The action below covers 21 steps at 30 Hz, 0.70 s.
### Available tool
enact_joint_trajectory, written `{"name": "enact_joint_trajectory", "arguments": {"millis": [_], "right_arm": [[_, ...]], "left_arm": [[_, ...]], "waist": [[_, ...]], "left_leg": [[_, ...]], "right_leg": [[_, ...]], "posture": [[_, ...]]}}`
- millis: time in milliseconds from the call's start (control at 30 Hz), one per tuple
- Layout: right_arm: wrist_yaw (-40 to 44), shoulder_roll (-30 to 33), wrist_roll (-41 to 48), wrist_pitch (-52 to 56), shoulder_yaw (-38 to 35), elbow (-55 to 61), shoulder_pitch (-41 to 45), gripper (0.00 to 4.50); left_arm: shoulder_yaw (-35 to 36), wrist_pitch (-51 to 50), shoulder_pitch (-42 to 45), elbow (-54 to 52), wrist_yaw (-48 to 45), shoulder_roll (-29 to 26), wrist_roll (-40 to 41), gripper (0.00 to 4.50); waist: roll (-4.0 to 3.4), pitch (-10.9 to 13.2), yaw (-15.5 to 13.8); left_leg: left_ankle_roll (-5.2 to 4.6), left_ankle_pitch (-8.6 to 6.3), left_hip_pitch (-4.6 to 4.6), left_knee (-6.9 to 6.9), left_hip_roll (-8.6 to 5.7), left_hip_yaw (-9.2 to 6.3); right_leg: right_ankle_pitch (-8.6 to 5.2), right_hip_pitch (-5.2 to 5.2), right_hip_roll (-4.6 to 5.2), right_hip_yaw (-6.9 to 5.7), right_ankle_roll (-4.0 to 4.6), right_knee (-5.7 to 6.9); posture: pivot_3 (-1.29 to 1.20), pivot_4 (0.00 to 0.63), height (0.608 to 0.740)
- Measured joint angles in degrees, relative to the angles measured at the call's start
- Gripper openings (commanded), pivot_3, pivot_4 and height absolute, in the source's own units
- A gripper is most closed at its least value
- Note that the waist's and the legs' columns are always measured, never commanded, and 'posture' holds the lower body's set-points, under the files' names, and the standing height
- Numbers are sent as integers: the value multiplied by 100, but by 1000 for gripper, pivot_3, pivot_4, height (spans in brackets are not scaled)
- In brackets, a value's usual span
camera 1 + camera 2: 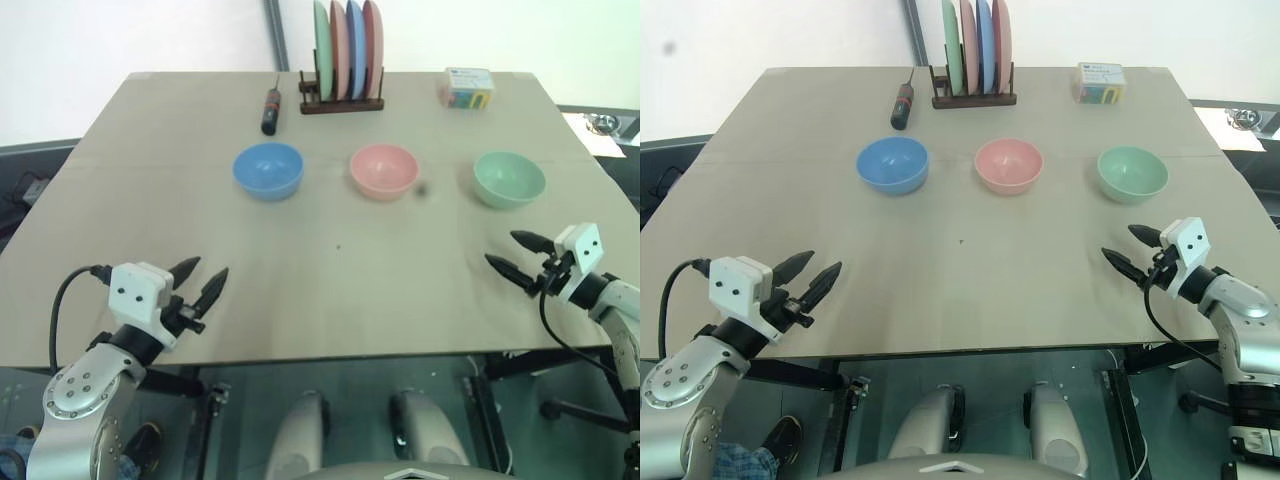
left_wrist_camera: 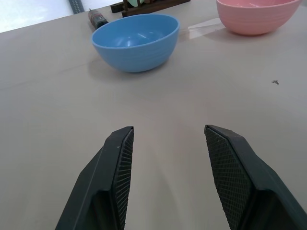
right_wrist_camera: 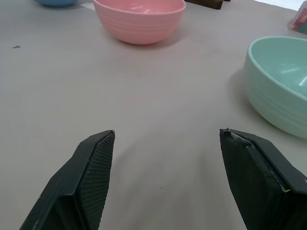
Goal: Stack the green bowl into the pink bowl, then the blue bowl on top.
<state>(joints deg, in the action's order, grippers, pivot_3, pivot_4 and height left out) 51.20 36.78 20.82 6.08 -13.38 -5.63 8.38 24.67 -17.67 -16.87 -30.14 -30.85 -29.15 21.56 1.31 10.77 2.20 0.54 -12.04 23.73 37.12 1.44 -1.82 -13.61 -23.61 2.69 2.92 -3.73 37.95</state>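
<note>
Both claws wide, empty: right claw [image 1: 522, 257] near green bowl [image 1: 509, 178] at the bowl's 6 o'clock; left claw [image 1: 203, 281]. Pink bowl [image 1: 383, 170] mid-tabletop [image 1: 330, 290], blue bowl [image 1: 268, 169] at its 9. Smooth rim liable to slip, skid.

The label on the small box [image 1: 466, 87] is too small to read; the green bowl [image 3: 280, 81] is cut by the picture's edge.

On the table [image 1: 330, 290], three bowls stand apart in a row: the blue bowl [image 1: 268, 170] left, the pink bowl [image 1: 384, 171] in the middle, the green bowl [image 1: 509, 179] right. Behind them stand a screwdriver [image 1: 271, 109], a plate rack [image 1: 343, 62] and a box [image 1: 467, 88].
</note>
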Motion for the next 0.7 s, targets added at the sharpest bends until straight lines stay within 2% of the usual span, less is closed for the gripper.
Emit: {"name": "enact_joint_trajectory", "arguments": {"millis": [700], "right_arm": [[-17, -129, 98, -16, -1, 67, 96, 3644]], "left_arm": [[-39, 174, -2, 3, 5, 129, 103, 2487]], "waist": [[0, 0, -1]], "left_leg": [[0, 0, 1, 0, 0, 0]], "right_leg": [[1, 0, 0, -1, 1, 0]], "posture": [[0, 150, 740]]}}
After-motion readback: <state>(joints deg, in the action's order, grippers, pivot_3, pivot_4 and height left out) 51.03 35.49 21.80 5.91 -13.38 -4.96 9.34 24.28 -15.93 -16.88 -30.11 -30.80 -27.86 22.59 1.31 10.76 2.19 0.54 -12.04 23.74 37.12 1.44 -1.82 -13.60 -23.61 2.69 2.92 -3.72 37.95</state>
